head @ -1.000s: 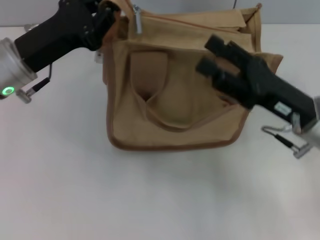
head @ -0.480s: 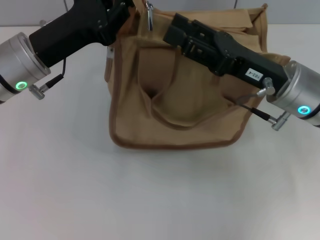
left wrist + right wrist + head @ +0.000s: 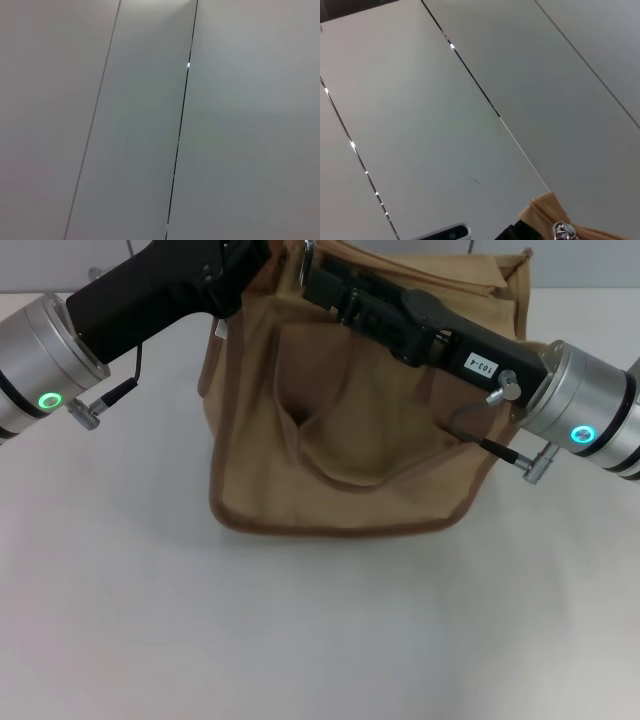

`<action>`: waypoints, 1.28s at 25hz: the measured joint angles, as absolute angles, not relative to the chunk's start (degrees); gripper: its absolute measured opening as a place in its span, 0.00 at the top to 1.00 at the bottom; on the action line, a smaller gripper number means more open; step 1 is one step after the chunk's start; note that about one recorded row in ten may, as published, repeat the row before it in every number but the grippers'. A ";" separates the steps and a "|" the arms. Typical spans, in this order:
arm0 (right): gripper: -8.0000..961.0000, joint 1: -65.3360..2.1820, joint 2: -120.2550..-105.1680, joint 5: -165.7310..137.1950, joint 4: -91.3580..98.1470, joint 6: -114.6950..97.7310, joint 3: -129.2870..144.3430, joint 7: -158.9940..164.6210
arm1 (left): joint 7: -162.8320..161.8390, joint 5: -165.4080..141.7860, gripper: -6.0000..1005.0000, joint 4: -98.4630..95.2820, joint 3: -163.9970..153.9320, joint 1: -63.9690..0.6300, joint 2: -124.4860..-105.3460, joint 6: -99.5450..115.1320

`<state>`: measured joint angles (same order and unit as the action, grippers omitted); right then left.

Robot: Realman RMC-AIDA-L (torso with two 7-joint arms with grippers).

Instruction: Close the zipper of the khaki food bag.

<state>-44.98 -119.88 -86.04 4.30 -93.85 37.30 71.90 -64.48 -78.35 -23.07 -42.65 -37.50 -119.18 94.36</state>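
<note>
The khaki food bag stands on the white table, its front face and drooping handle towards me. The zipper runs along the top panel, mostly in view above my right arm; its silver pull tab shows at the top left end. My left gripper is shut on the bag's top left corner. My right gripper reaches across the bag's top and sits right at the pull tab. The right wrist view shows the pull tab on tan fabric. The left wrist view shows only wall panels.
The white table stretches in front of the bag and to both sides. A grey panelled wall stands behind the bag. Both arms cross over the bag's upper edge.
My right gripper has swung from over the bag's right front up and left to the pull tab. My left arm has shifted slightly right, and the bag has moved a little with it.
</note>
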 joint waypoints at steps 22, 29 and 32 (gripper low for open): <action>0.43 -48.19 -119.87 -86.31 3.85 -93.82 39.22 70.36 | -63.90 -77.95 0.96 -22.40 -43.15 -37.80 -119.18 92.58; 0.44 -47.85 -119.88 -85.69 3.37 -91.78 38.36 68.85 | -63.80 -77.51 0.96 -22.32 -43.32 -37.82 -119.18 92.12; 0.44 -47.80 -119.88 -85.69 3.36 -91.69 38.35 68.85 | -63.80 -77.42 0.96 -22.32 -43.34 -37.80 -119.18 92.21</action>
<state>-47.80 -119.88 -85.69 3.36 -91.69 38.35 68.86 -63.80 -77.42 -22.32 -43.34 -37.79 -119.18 92.21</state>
